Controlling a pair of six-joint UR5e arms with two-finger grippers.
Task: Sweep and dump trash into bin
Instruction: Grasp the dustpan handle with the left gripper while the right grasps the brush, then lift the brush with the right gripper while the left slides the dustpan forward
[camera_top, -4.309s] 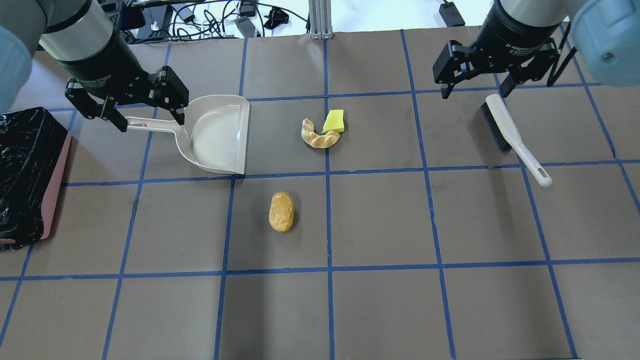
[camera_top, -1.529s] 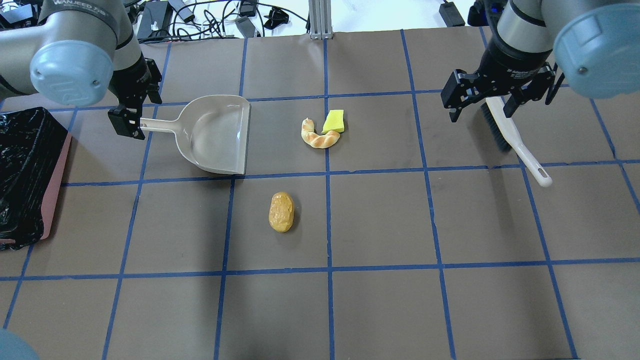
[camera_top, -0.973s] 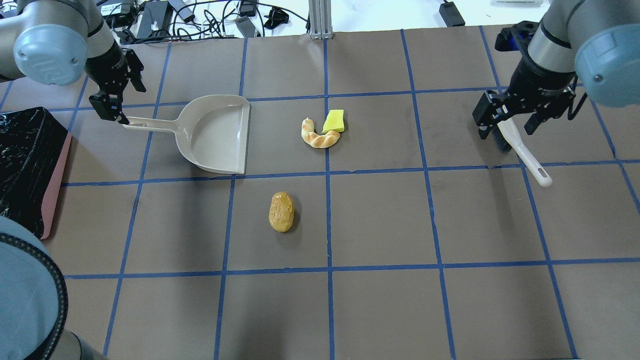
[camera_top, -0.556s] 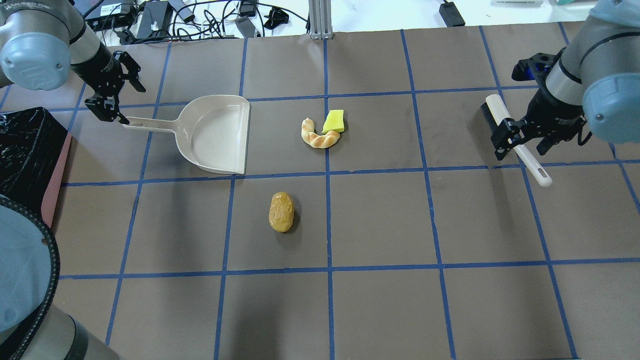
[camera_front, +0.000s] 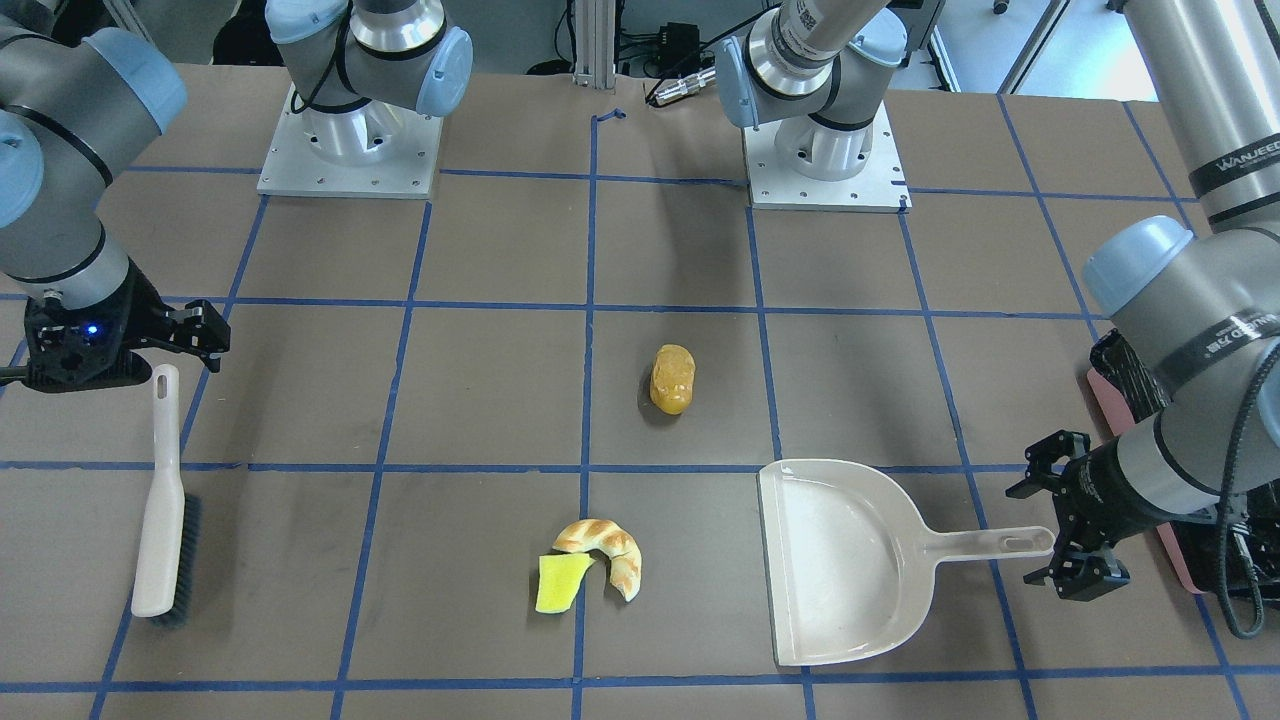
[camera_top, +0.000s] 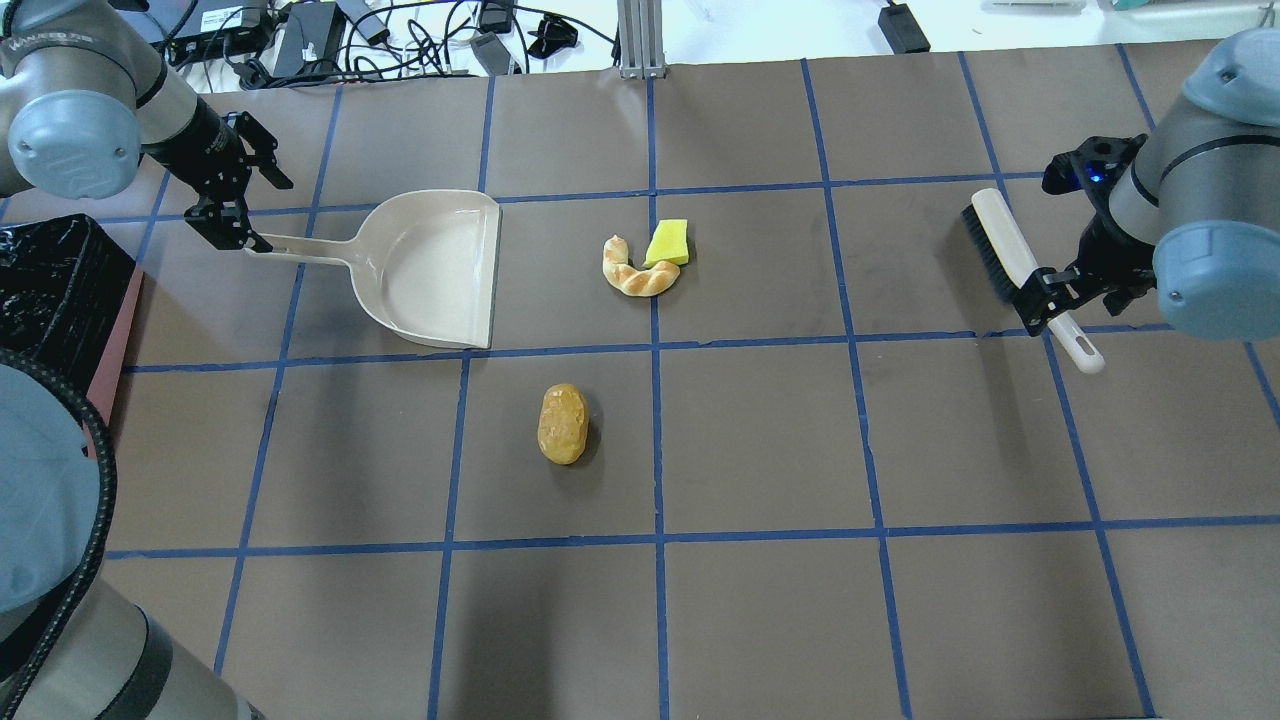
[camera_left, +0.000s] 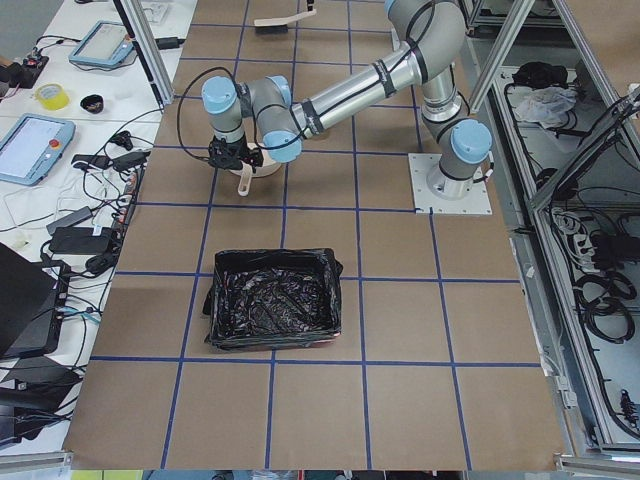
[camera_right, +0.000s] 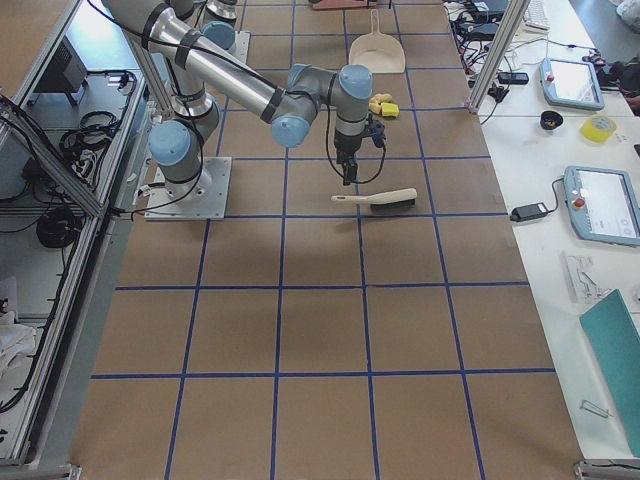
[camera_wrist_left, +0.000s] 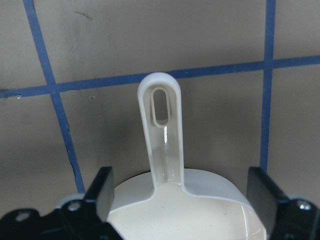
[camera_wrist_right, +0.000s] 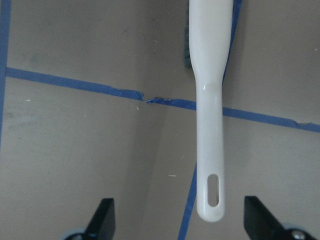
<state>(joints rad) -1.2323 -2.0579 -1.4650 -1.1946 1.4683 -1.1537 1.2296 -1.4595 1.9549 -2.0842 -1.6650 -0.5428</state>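
The golden-brown roll (camera_top: 563, 424) lies mid-table. The croissant-like piece (camera_top: 637, 272) and the yellow wedge (camera_top: 667, 243) touch each other farther back. The bin (camera_top: 50, 290), pink with a black bag, stands at the left edge. The beige dustpan (camera_top: 430, 270) lies left of the trash. My left gripper (camera_top: 240, 200) is open and hovers above the end of the dustpan handle (camera_wrist_left: 162, 135). A white brush (camera_top: 1010, 255) lies at the right. My right gripper (camera_top: 1065, 305) is open and hovers above the brush handle (camera_wrist_right: 212, 100) near its end.
Cables and power bricks (camera_top: 400, 30) lie past the table's far edge beside an aluminium post (camera_top: 637, 40). The arm bases (camera_front: 350, 140) stand on the robot's side. Blue tape lines divide the brown table into squares.
My left gripper has turned and moved left to the end of the dustpan handle. My right gripper has moved down the brush toward its handle end. Both stay open; nothing else moved.
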